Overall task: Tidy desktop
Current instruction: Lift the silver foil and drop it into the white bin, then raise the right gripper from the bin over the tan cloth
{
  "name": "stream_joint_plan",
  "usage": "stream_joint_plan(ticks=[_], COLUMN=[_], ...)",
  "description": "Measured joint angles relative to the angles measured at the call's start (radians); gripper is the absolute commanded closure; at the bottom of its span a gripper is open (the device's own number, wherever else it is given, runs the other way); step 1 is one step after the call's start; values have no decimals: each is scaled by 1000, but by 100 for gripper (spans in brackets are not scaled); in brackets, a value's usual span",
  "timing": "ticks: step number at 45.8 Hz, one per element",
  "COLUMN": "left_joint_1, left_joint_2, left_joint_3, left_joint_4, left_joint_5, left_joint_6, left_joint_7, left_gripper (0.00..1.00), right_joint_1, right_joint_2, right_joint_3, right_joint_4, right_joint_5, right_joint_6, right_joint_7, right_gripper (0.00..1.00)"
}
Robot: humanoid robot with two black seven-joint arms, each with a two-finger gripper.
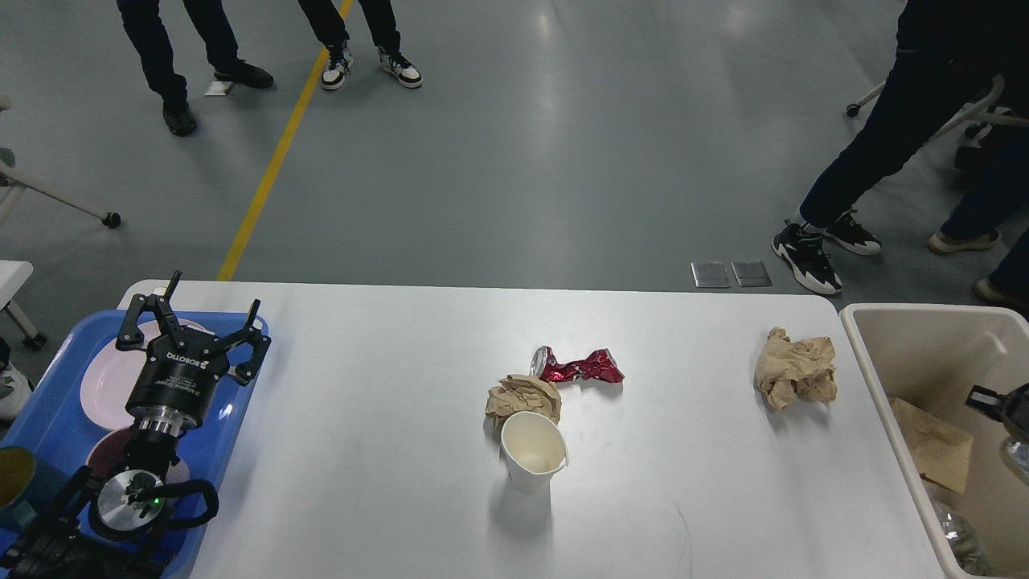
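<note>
Left gripper (191, 334) hangs spread over the tray (48, 402); the right's state I cannot tell. On the desktop (386, 450), light crushable cup (533, 460) beside the wad (524, 396): pinch its rim

A paper cup (533, 461) stands touching a paper wad (522, 397). A crushed red can (577, 367) lies just behind. Another wad (795, 367) lies near the beige bin (888, 323).

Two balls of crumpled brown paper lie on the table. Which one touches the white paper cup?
The crumpled paper at the table's middle, pressed against the white cup beside the crushed red can. The other ball lies alone near the beige bin.
</note>
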Motion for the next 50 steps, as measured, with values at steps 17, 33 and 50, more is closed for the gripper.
stream_joint_plan(ticks=[17, 33, 50], left_joint_1=[0, 0, 0], left_joint_2=[0, 0, 0], left_joint_3=[0, 0, 0], left_joint_4=[0, 0, 0], left_joint_5=[0, 0, 0], left_joint_6=[0, 0, 0], left_joint_7=[0, 0, 0], left_gripper=[4, 4, 4], right_joint_1=[-277, -295, -289], right_joint_2=[155, 170, 185], right_joint_3=[49, 65, 68], right_joint_4=[-229, -232, -219], right_joint_5=[4, 4, 3], right_joint_6=[-148, -216, -287], right_joint_7=[-1, -2, -2], right_gripper=[100, 0, 0])
